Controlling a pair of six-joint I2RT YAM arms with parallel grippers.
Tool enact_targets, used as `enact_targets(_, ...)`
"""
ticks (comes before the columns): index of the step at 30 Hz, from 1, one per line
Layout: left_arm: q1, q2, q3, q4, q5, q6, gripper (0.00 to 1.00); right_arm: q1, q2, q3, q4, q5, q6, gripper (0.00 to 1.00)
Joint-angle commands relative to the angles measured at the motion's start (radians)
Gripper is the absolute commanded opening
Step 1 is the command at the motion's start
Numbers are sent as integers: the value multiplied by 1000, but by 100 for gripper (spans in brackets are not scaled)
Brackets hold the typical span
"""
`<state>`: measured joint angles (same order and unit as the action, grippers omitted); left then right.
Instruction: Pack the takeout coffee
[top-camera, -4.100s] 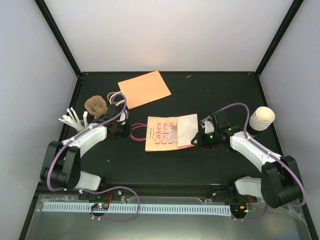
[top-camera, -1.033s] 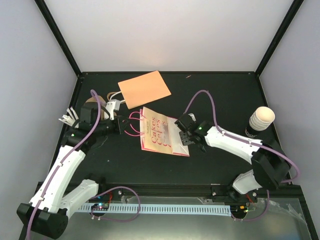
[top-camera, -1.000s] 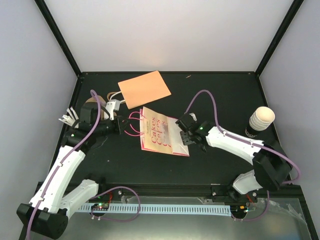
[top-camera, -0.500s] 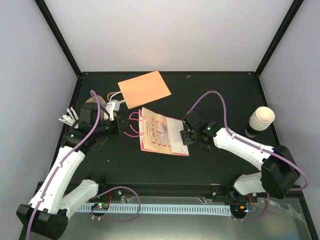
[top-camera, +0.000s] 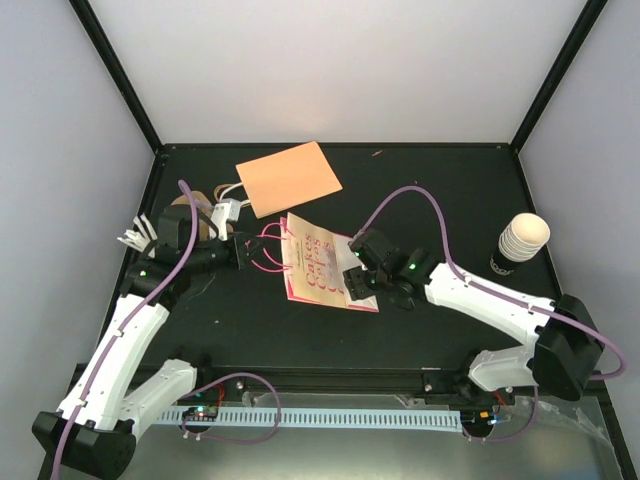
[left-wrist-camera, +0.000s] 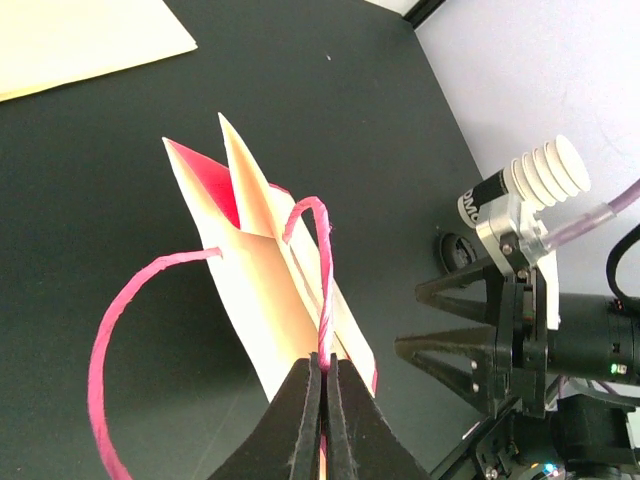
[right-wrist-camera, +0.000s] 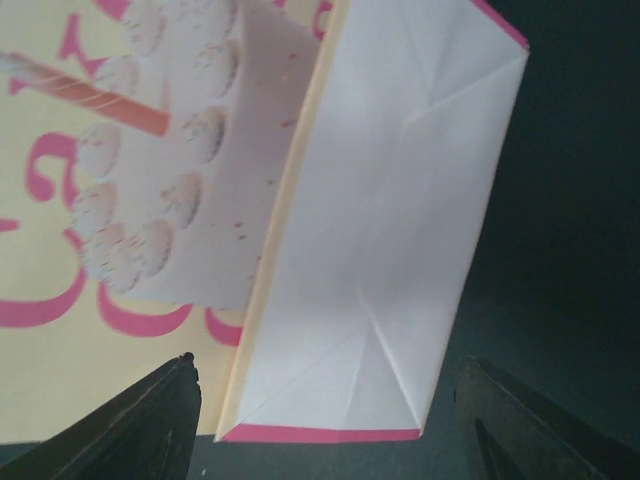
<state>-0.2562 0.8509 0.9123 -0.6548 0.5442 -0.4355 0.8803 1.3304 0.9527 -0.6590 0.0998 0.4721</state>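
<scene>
The takeout coffee (top-camera: 522, 238), a cream ribbed cup with a dark lower part, stands by the table's right edge, apart from both grippers; the left wrist view shows the cup (left-wrist-camera: 540, 172) far off. A cream paper bag (top-camera: 318, 265) with pink lettering lies mid-table with its handle end lifted. My left gripper (top-camera: 243, 254) is shut on one of its pink handles (left-wrist-camera: 322, 270), pinched between the jaws (left-wrist-camera: 322, 372). My right gripper (top-camera: 356, 276) hovers open over the bag's folded bottom end (right-wrist-camera: 390, 200), one finger on each side, holding nothing (right-wrist-camera: 335, 425).
An orange flat sheet (top-camera: 288, 177) lies at the back left. A brown pulp carrier (top-camera: 193, 208) and a bundle of white sticks (top-camera: 135, 237) sit at the left, partly behind my left arm. Black frame posts rise at the table's corners.
My right gripper has shifted a little left, further over the bag's bottom end. My left gripper keeps its hold on the handle, and the bag has barely moved.
</scene>
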Motion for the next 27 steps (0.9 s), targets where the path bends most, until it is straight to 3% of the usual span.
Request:
enact_targets(1, 8, -5, 40, 39, 34, -21, 2, 47, -17, -15, -2, 4, 33, 73)
enact_targets(10, 8, -3, 42, 42, 42, -28, 2, 117, 56, 10, -8, 40, 61, 74)
enact_targets(18, 8, -2, 36, 37, 41, -28, 2, 118, 155, 0, -23, 106, 77, 74)
enact_targets(27, 8, 2, 35, 35, 34, -20, 2, 118, 160, 3, -59, 188, 111, 74)
